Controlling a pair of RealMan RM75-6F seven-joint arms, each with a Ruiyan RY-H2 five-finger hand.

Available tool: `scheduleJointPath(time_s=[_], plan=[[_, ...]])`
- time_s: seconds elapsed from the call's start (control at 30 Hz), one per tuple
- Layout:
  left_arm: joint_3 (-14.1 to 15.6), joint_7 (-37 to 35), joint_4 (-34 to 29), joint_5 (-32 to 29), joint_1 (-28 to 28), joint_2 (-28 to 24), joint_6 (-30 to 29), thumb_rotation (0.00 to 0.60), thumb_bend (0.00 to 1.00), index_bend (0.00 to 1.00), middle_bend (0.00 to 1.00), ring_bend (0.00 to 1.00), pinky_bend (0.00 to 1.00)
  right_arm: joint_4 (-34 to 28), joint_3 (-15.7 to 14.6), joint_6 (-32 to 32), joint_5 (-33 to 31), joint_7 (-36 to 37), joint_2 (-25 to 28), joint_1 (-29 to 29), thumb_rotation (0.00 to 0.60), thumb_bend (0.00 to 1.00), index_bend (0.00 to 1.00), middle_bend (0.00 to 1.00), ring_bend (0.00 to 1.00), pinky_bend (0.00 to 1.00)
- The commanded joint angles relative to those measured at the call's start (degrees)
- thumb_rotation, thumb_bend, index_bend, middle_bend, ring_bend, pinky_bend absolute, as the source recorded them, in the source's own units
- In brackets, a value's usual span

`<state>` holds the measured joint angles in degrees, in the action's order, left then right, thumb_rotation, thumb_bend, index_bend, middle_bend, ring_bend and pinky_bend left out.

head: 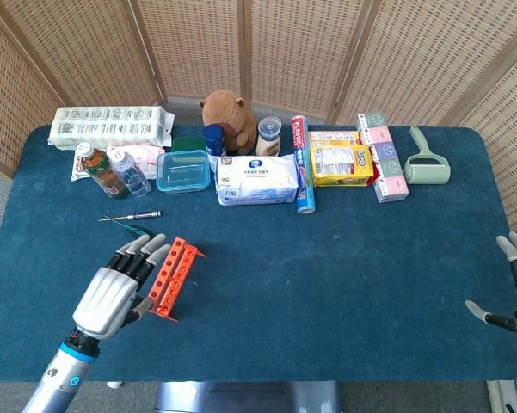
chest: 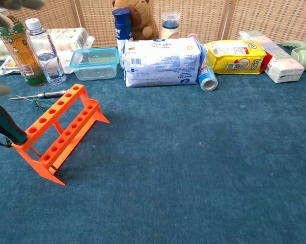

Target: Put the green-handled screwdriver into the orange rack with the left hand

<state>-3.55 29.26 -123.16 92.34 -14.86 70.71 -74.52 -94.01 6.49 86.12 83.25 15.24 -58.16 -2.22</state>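
Left robot hand [head: 112, 288] open, empty, beside orange rack [head: 172, 277].

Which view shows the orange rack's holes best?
The chest view: the orange rack stands near the camera, side-on, both rows of holes distinct. In the head view it is small and seen from above, with the left hand close beside it.

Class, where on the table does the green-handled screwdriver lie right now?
In the head view the green-handled screwdriver lies on the table's left side, just beyond the left hand, beside the orange rack and near another screwdriver.
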Motion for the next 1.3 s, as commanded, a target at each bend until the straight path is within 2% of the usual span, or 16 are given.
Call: scheduleJointPath(time_s=[0.03, 0.43, 0.57, 0.73, 0.9, 1.0, 1.17, 1.3], plan=[[-0.6, -2.1, -0.7, 1.3, -0.1, -1.2, -1.3, 0.6, 0.24, 0.0, 0.0, 0.02, 0.15, 0.0, 0.0, -0.1, -0.1, -0.1, 0.0, 0.0, 0.6, 0.09, 0.03, 0.0, 0.0, 0.0], [-0.8, -10.7, -2.7, 6.4, 1.7, -7.7, -7.1, 0.6, 0.24, 0.0, 0.0, 0.01, 0.14, 0.0, 0.0, 0.0, 0.0, -0.3, -0.1, 0.0, 0.6, 0.09, 0.03, 0.0, 0.0, 0.0], [0.6, -16.7, 0.5, 8.1, 3.7, -11.8, -10.4, 0.6, 0.19, 0.0, 0.0, 0.0, 0.12, 0.0, 0.0, 0.2, 0.0, -0.2, -0.1, 0.1, 0.6, 0.09, 0.03, 0.0, 0.0, 0.0], [1.9, -24.2, 8.8, 8.1, 6.7, -14.7, -15.3, 0.6, 0.11, 0.0, 0.0, 0.0, 0.07, 0.0, 0.0, 0.0, 0.0, -0.6, -0.2, 0.0, 0.6, 0.09, 0.03, 0.0, 0.0, 0.0], [3.3, -31.3, 18.9, 5.1, 10.8, -13.5, -20.1, 0.6, 0.1, 0.0, 0.0, 0.0, 0.05, -0.4, -0.2, 0.1, 0.3, -2.0, -0.7, -0.1, 0.6, 0.09, 0.03, 0.0, 0.0, 0.0], [4.3, -32.0, 23.0, 2.7, 12.7, -12.0, -20.5, 0.6, 0.1, 0.0, 0.0, 0.0, 0.05, -0.6, -0.2, 0.4, 0.4, -2.7, -1.0, -0.1, 0.6, 0.09, 0.03, 0.0, 0.0, 0.0], [5.8, -29.3, 23.0, -3.7, 14.9, -12.2, -17.3, 0.6, 0.11, 0.0, 0.0, 0.0, 0.05, -0.7, -0.1, 0.6, 0.2, -3.3, -1.1, 0.0, 0.6, 0.09, 0.03, 0.0, 0.0, 0.0], [5.5, -26.7, 20.8, -6.1, 14.9, -13.4, -15.8, 0.6, 0.12, 0.0, 0.0, 0.0, 0.05, -0.7, -0.1, 0.6, 0.1, -3.5, -1.2, 0.0, 0.6, 0.09, 0.03, 0.0, 0.0, 0.0]])
